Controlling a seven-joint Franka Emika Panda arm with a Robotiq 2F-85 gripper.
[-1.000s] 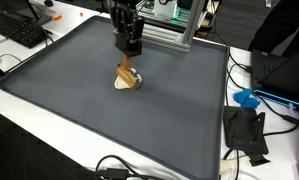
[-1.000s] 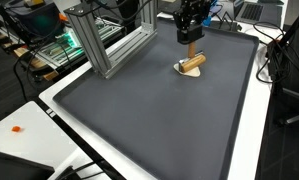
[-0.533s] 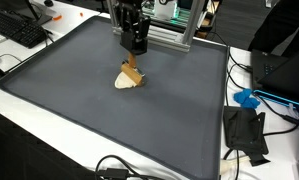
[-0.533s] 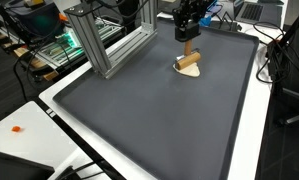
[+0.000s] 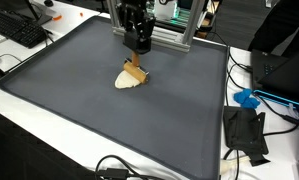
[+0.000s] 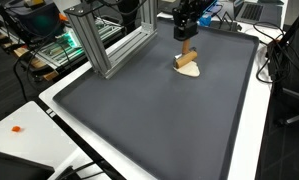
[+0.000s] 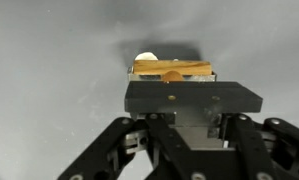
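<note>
My gripper (image 5: 141, 46) hangs over the far part of a dark grey mat (image 5: 79, 100), seen in both exterior views (image 6: 186, 36). It looks shut on the top end of a short wooden piece (image 5: 136, 71) that stands tilted, its lower end on a pale cream piece (image 5: 126, 82) lying on the mat. The same wooden piece (image 6: 186, 58) and cream piece (image 6: 192, 71) show in an exterior view. In the wrist view the gripper body (image 7: 192, 115) fills the lower half. The wooden piece (image 7: 172, 69) lies just beyond it, and the fingertips are hidden.
An aluminium frame (image 5: 179, 35) (image 6: 109, 45) stands at the mat's edge near the gripper. A keyboard (image 5: 24, 30), a blue object (image 5: 247, 99), a black bracket (image 5: 247, 135) and cables (image 5: 119, 168) lie off the mat on the white table.
The gripper has shifted slightly. The wooden piece stayed standing tilted, its top end following the gripper.
</note>
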